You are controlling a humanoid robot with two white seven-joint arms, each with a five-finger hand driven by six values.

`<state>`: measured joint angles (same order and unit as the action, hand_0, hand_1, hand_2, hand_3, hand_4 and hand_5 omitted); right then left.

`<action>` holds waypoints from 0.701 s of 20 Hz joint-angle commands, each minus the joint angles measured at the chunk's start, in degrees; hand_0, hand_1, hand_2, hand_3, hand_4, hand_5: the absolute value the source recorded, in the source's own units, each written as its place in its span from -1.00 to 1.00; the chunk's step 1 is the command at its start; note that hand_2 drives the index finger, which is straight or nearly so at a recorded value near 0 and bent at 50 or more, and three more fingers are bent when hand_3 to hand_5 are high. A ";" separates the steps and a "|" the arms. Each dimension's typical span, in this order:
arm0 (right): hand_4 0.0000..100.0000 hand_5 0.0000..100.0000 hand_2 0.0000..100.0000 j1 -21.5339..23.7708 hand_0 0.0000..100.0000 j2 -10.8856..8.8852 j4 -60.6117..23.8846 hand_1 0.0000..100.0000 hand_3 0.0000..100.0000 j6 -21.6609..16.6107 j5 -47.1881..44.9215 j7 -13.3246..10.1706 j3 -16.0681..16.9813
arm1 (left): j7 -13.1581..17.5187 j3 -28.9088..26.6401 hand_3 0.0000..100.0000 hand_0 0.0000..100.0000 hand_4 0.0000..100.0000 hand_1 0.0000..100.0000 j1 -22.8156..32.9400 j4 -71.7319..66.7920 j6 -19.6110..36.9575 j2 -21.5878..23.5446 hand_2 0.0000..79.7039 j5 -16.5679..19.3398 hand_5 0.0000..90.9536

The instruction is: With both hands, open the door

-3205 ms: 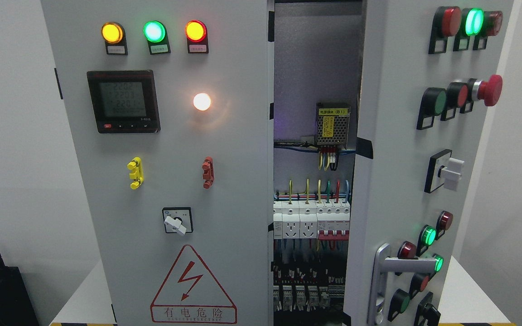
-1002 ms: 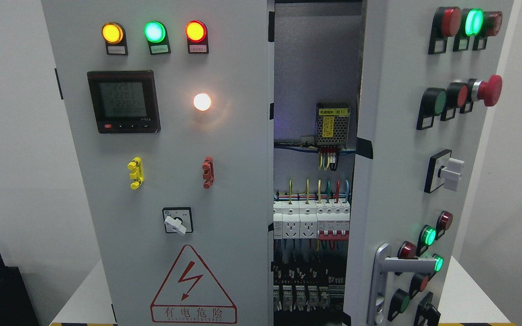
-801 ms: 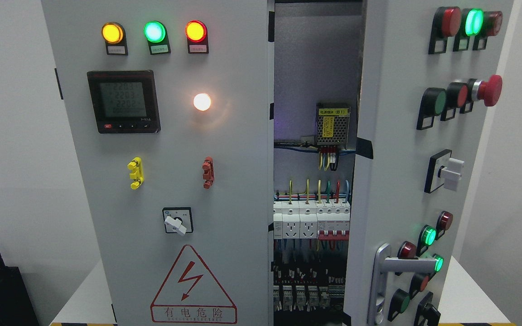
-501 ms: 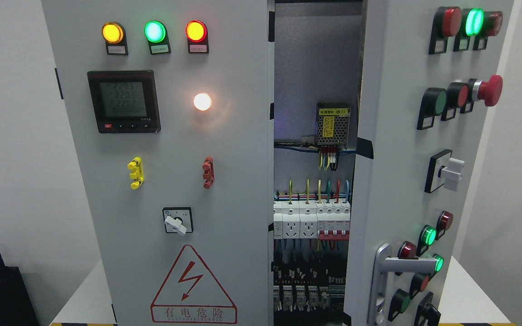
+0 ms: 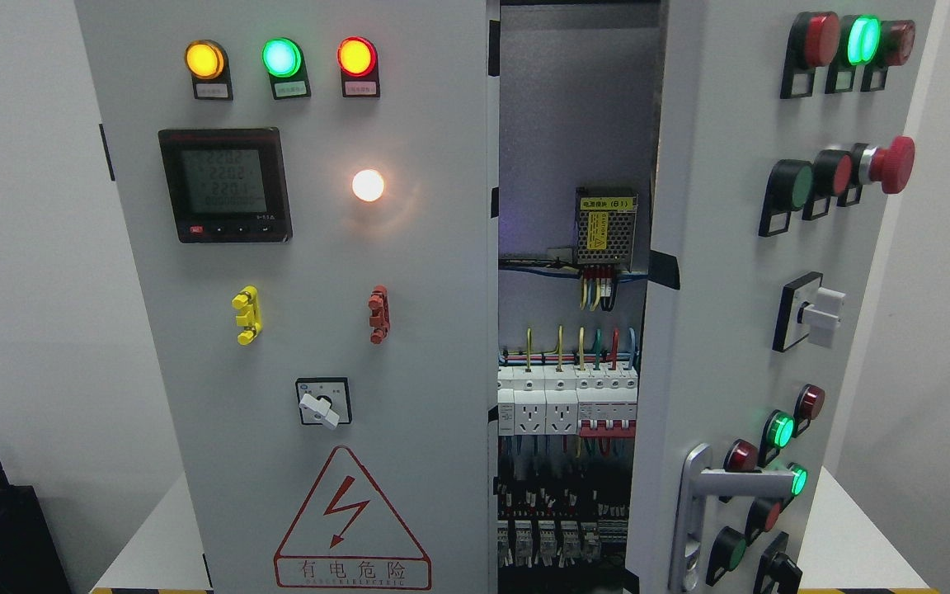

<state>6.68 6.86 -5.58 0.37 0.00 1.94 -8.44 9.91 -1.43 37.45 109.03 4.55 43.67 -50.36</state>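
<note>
The right door (image 5: 739, 272) of the cabinet (image 5: 310, 330), which stands on the white desk (image 5: 854, 528), is swung partly open, showing wiring and breakers (image 5: 566, 408) inside. The left door is shut. No robot hand is in view, so its state cannot be told. The door handle (image 5: 702, 503) sits low, untouched; wider opening seems left.

The right door (image 5: 722, 272) and left door (image 5: 310, 330) are showing smooth, matt grey painted metal, while the door handle (image 5: 710, 483) is gleaming as bare silvery metal. The indicator lamps (image 5: 281, 58) are looking like glossy translucent plastic. The power supply (image 5: 605, 227) is wearing a perforated metal cover, and the tabletop (image 5: 842, 528) is appearing smooth and white.
</note>
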 commanded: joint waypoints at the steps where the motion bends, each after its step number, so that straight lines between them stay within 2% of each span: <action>1: -1.00 -1.00 -1.00 0.00 -1.00 0.00 -0.05 -1.00 -1.00 -0.02 0.62 -0.01 0.00 | 0.02 -0.85 -1.00 -1.00 -0.92 -1.00 -3.87 4.09 0.02 12.49 -1.00 -6.85 -1.00; 4: -1.00 -1.00 -1.00 0.00 -1.00 0.00 -0.05 -1.00 -1.00 -0.02 0.62 0.08 0.00 | 0.54 -0.85 -1.00 -1.00 -0.91 -1.00 -6.24 4.18 0.02 13.90 -1.00 -7.91 -1.00; 10: -1.00 -1.00 -1.00 0.00 -1.00 0.00 -0.05 -1.00 -1.00 -0.02 0.62 0.08 0.00 | 3.70 -0.85 -1.00 -1.00 -0.92 -1.00 -11.25 4.61 0.02 19.78 -1.00 -15.02 -1.00; 12: -1.00 -1.00 -1.00 0.00 -1.00 0.00 0.04 -1.00 -1.00 0.07 0.62 0.08 0.00 | 5.46 -0.76 -1.00 -1.00 -0.92 -1.00 -13.71 6.01 -0.07 20.75 -1.00 -16.61 -1.00; 14: -1.00 -1.00 -1.00 0.00 -1.00 0.00 0.04 -1.00 -1.00 -0.02 0.62 -0.01 0.00 | 5.73 -0.76 -1.00 -1.00 -0.92 -1.00 -16.17 6.55 -0.07 21.72 -1.00 -18.36 -1.00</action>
<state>6.68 6.86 -5.58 0.37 0.00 1.95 -8.44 14.75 -2.04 26.88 112.60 4.58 56.53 -63.62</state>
